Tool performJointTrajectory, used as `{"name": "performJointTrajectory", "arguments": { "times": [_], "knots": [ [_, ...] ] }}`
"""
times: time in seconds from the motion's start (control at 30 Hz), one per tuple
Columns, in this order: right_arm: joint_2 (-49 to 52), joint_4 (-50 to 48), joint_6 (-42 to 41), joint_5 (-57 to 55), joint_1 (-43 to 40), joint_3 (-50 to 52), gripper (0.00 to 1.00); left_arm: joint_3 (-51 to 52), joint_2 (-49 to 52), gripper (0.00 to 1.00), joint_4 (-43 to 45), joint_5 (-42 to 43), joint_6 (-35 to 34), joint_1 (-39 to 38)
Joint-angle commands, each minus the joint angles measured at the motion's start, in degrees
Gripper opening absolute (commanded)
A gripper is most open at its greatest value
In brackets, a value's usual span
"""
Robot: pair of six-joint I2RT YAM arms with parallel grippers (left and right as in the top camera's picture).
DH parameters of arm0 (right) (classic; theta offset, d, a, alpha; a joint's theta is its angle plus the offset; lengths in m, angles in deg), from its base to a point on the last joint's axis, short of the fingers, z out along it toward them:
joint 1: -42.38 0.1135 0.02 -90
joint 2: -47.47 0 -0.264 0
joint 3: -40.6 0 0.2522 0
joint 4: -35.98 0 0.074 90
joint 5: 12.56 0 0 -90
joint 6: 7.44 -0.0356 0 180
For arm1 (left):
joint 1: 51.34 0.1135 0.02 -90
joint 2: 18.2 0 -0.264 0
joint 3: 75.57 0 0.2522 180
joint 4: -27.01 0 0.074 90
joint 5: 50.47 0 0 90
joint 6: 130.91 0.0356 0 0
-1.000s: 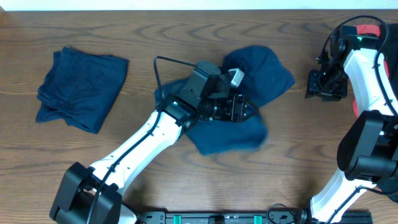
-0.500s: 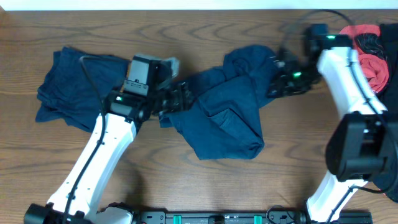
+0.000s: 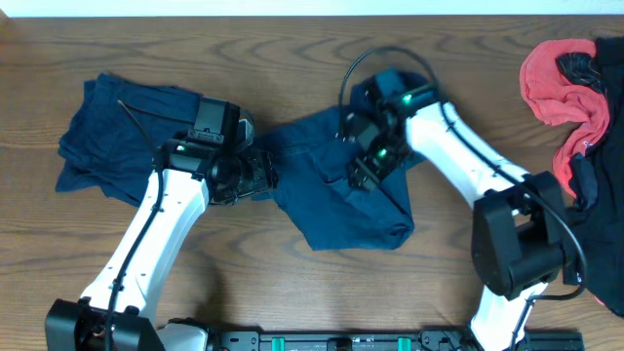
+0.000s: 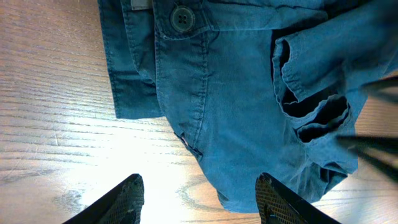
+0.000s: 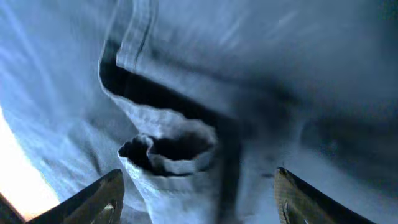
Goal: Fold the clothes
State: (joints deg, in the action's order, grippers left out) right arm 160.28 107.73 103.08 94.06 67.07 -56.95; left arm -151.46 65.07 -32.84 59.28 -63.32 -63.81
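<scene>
The clothes include two navy pieces. A crumpled pair of navy shorts (image 3: pixel 341 200) lies mid-table, its waistband button (image 4: pixel 181 17) and seams clear in the left wrist view. A folded navy garment (image 3: pixel 122 136) rests at the far left. My left gripper (image 3: pixel 252 177) hovers at the shorts' left edge, open (image 4: pixel 202 200), with bare wood and a cloth hem between its fingers. My right gripper (image 3: pixel 369 164) sits over the shorts' upper right part, open (image 5: pixel 199 202), a rumpled fold (image 5: pixel 168 155) of the shorts lying under the wide-apart jaws.
A red cloth (image 3: pixel 554 78) lies at the back right corner, with a dark garment (image 3: pixel 597 210) along the right edge. Wooden table (image 3: pixel 292 292) shows in front of the shorts and between the two navy pieces.
The left arm pulled back from the middle to the shorts' left edge. The right arm swung in from the far right to above the shorts, and its jaws widened.
</scene>
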Motion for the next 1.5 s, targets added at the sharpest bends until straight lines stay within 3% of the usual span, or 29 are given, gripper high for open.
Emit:
{"name": "performJointTrajectory", "arguments": {
  "times": [0.0,0.07,0.1,0.13,0.17,0.23,0.4,0.53,0.73,0.83,1.2,1.3,1.4,1.47],
  "knots": [
    [-0.9,-0.8,0.1,-2.0,2.1,2.3,0.74,0.2,0.4,0.59,-0.2,-1.0,0.5,0.2],
    [-0.9,-1.4,0.1,-2.3,3.0,3.1,0.64,0.2,0.4,0.59,-0.1,-1.0,0.5,0.2],
    [-0.9,-2.0,-0.1,-2.3,3.5,3.7,0.52,0.2,0.4,0.59,0.0,-1.0,0.5,0.2],
    [-0.9,-2.2,-0.4,-2.8,3.6,4.0,0.34,0.2,0.4,0.60,0.0,-1.0,0.5,0.2],
    [-0.9,-2.3,-1.4,-4.2,3.8,4.0,0.03,0.2,0.4,0.59,0.0,-1.0,0.5,0.2],
    [-1.0,-2.5,-6.4,-10.4,3.7,4.0,0.01,0.2,0.4,0.59,-0.2,-1.0,0.5,0.2],
    [-4.4,1.4,-29.0,-36.6,-0.2,-0.2,0.01,0.2,0.4,0.60,-0.2,-1.0,0.5,0.2],
    [-11.8,3.2,-35.5,-37.8,-7.3,-6.0,0.01,0.2,0.4,0.60,-1.2,0.3,0.1,0.2],
    [-21.3,1.4,-35.5,-29.4,-16.5,-11.0,0.01,0.2,0.4,0.61,-1.8,3.8,-1.2,0.1],
    [-24.1,2.8,-35.5,-28.6,-19.3,-11.0,0.01,0.2,0.7,0.66,-1.9,3.8,-3.4,0.0],
    [-22.3,9.5,-35.5,-30.3,-21.7,-7.8,0.01,1.1,7.4,0.67,5.6,3.3,-5.4,-7.3],
    [-22.3,10.1,-35.5,-31.1,-21.8,-7.8,0.01,1.3,11.2,0.66,7.6,-0.6,-7.8,-8.0],
    [-22.3,10.5,-35.4,-31.8,-21.9,-7.8,0.01,1.3,14.9,0.60,9.4,-2.7,-8.5,-8.0],
    [-22.3,10.7,-35.4,-31.8,-22.3,-7.8,0.01,1.3,17.1,0.43,10.9,-2.5,-8.5,-8.0]
  ]
}}
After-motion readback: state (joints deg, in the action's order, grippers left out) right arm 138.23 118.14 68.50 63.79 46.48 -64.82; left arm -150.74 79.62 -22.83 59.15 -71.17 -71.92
